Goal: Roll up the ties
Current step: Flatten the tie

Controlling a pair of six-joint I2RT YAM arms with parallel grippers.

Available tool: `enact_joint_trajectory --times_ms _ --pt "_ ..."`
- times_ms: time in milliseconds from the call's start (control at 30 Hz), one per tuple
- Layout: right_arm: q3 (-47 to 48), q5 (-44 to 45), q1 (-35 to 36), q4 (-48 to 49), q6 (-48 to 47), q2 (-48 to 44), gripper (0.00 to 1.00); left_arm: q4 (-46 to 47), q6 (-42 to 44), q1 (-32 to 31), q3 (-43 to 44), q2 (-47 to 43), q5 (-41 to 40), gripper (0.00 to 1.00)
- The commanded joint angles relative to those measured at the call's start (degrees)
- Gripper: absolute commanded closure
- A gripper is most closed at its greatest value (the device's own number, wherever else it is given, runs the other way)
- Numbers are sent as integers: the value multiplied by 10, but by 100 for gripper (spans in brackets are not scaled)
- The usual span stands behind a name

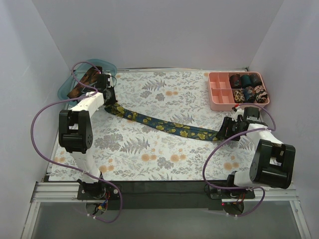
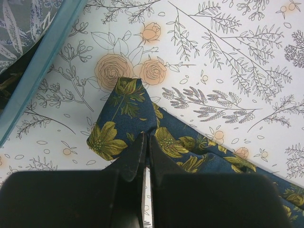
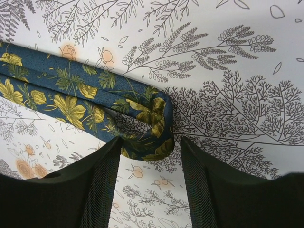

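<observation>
A navy tie with yellow flowers (image 1: pixel 164 126) lies stretched diagonally across the floral tablecloth. My left gripper (image 1: pixel 110 99) is at its wide far-left end. In the left wrist view the left gripper (image 2: pixel 146 142) is shut, pinching the fabric just behind the tie's pointed tip (image 2: pixel 126 111). My right gripper (image 1: pixel 225 130) is at the tie's folded middle. In the right wrist view the right gripper (image 3: pixel 149 149) is open, and the tie's folded middle (image 3: pixel 159 123) lies just ahead of the gap between its jaws, nearer the right one.
A teal bin (image 1: pixel 62 91) at the back left holds more ties, a brown-orange one (image 1: pixel 84 82) on top; its rim (image 2: pixel 42 57) is close to my left gripper. A pink divided tray (image 1: pixel 215 102) at the back right holds several rolled ties (image 1: pixel 247 79).
</observation>
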Motion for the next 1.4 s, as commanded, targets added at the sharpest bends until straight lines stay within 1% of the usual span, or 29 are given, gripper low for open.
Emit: enact_joint_trajectory --times_ms 0,200,233,300,433,567,667,867,900,967,1000,1067,1100,1133,1300,1333,1367 --pt "22 2 -1 23 -10 8 49 0 9 3 13 1 3 100" --pt "21 -2 -1 46 -10 17 49 0 11 5 6 2 3 100" --pt "22 -2 -1 48 -25 18 48 0 11 5 6 3 4 100" --pt "25 -7 -1 55 -32 20 43 1 13 5 5 5 4 100" --pt "32 -9 0 60 -47 25 39 1 15 6 3 7 6 100" --pt "36 -27 -1 76 -61 28 39 0 16 5 3 10 9 100" --pt "42 -37 -1 77 -70 37 42 0 15 5 4 14 11 100" --pt "39 -51 -1 82 -76 55 53 0 16 5 5 17 11 100" --pt "38 -52 -1 82 -77 55 59 0 16 6 6 18 11 100" --pt "36 -47 -1 82 -77 53 66 0 16 6 6 20 11 100" --pt "36 -45 -1 82 -76 52 74 0 17 6 9 20 11 100" --pt "43 -43 -1 79 -72 52 85 -3 16 7 12 19 11 100" --pt "50 -39 -1 75 -70 48 97 -5 16 9 13 18 11 100" --pt "56 -32 0 70 -57 45 99 -8 16 9 19 15 7 100" --pt "104 33 -3 -1 0 26 99 -11 3 25 17 -6 4 100" --pt "117 43 -3 -41 18 31 99 -10 2 27 13 -13 5 100" --pt "128 49 -5 -60 25 37 99 -6 -2 29 11 -16 8 100"
